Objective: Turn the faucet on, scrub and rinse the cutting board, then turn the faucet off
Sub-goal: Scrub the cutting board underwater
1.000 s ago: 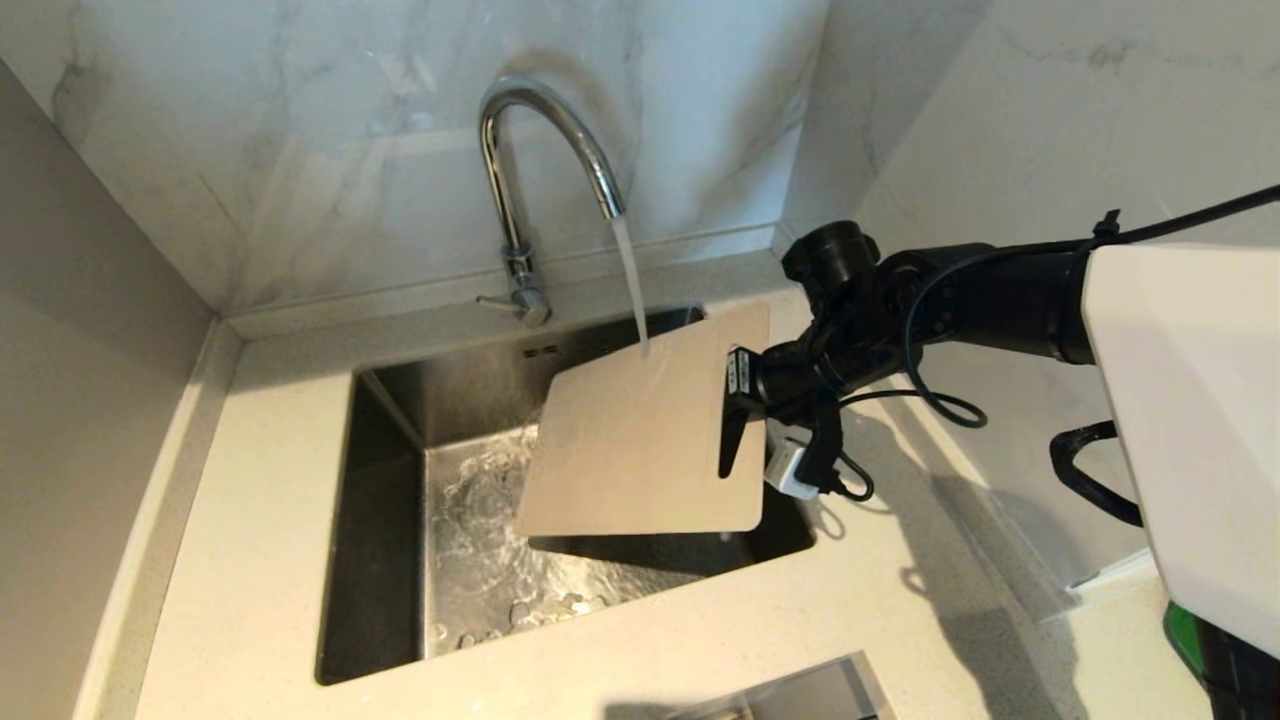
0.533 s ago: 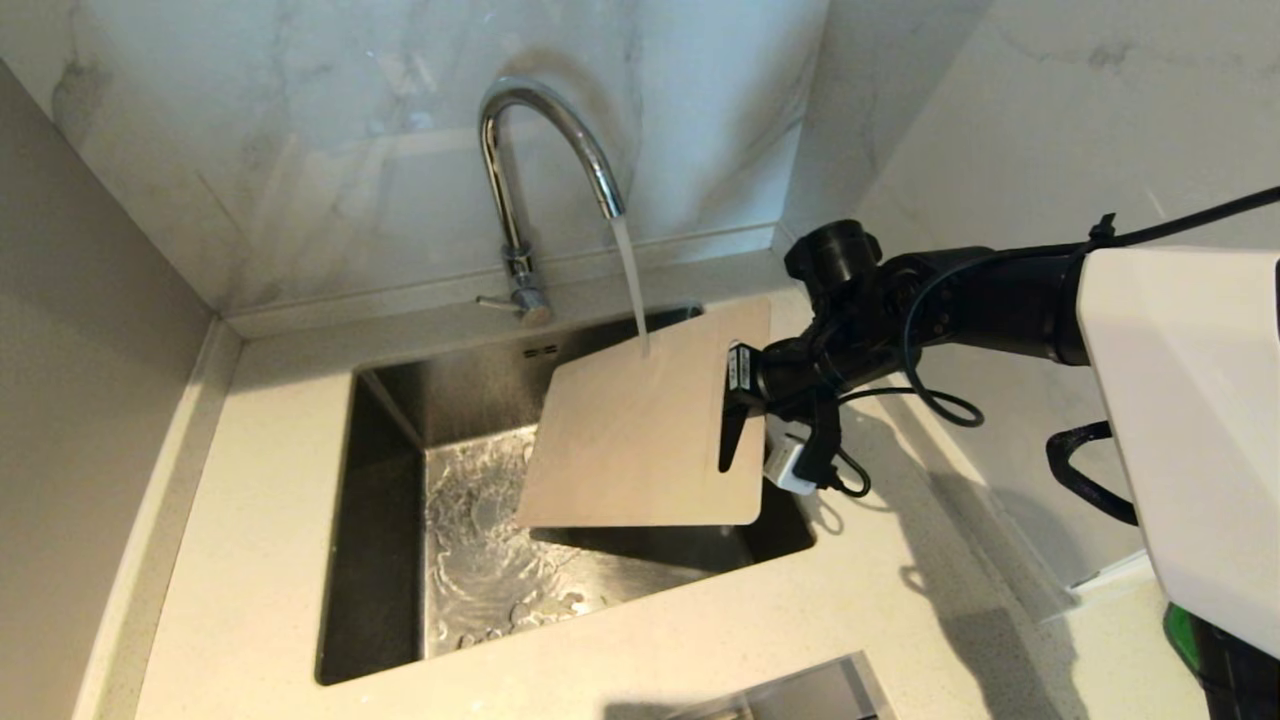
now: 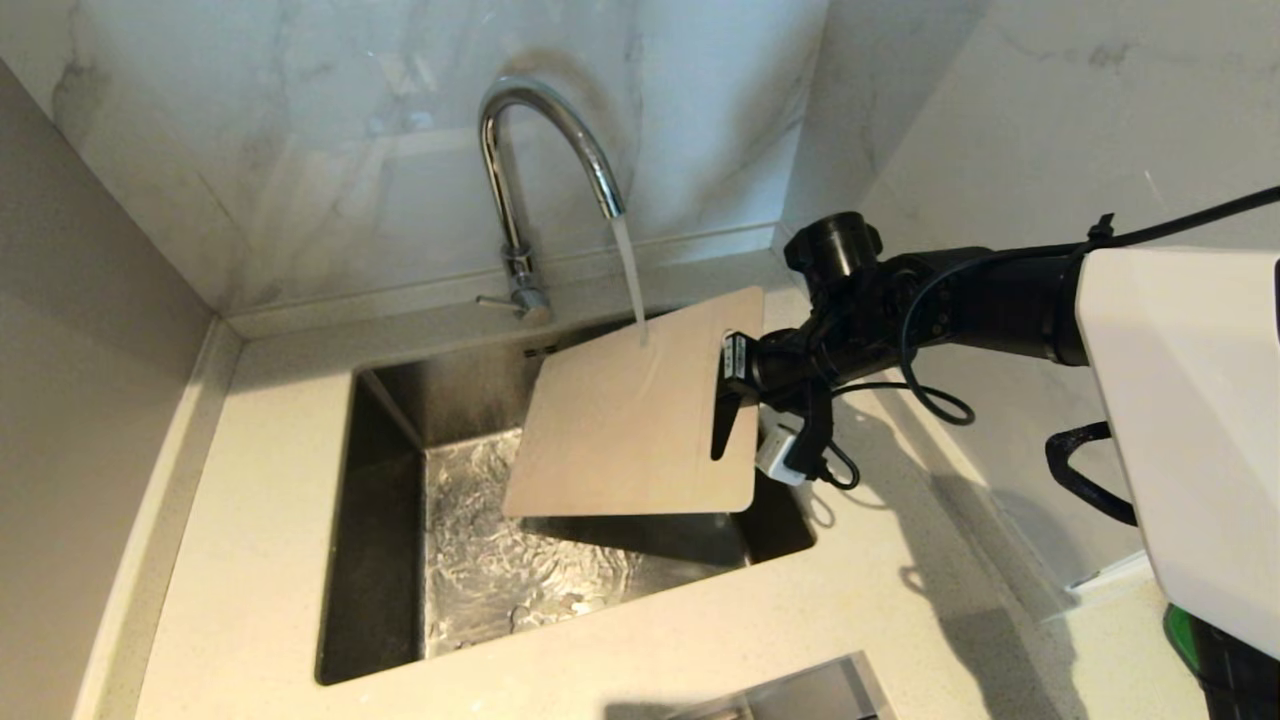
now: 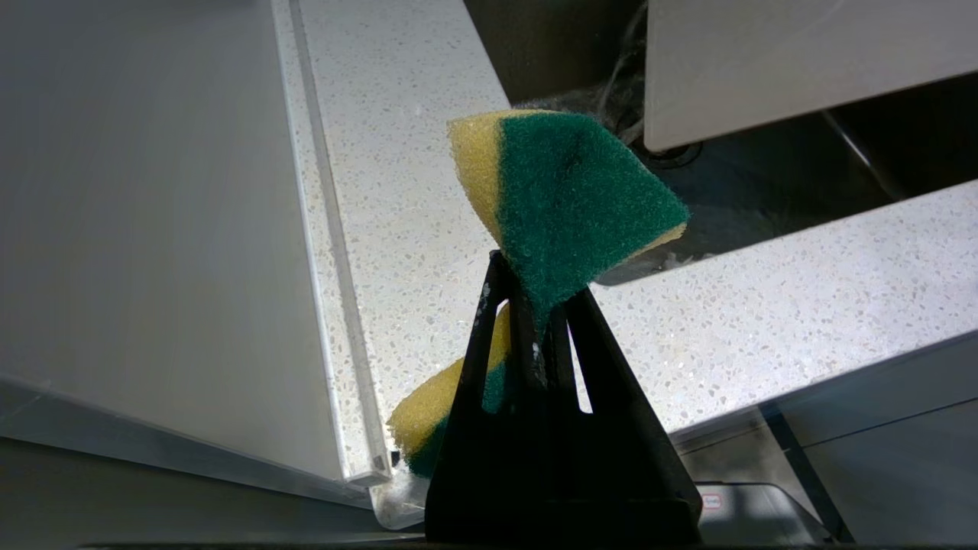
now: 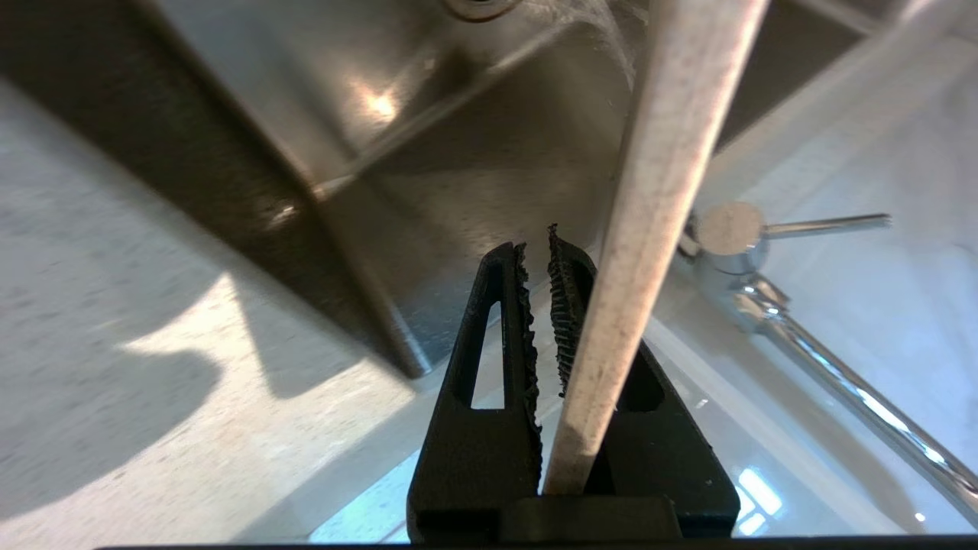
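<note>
Pooling water in sink

cutting board: tipped further, its far corner raised and near edge shifted left over the sink;
right gripper: slightly higher with it

Bright even light, arm shadow on countertop, glare on faucet

The right arm is matte black with a round cap near the wrist, thin black cables looping beneath it, and a small white box hanging below. Its upper shell is glossy white. Both grippers' fingers are black triangular frames with slotted cut-outs; the right pair's inner faces are ridged.
</note>
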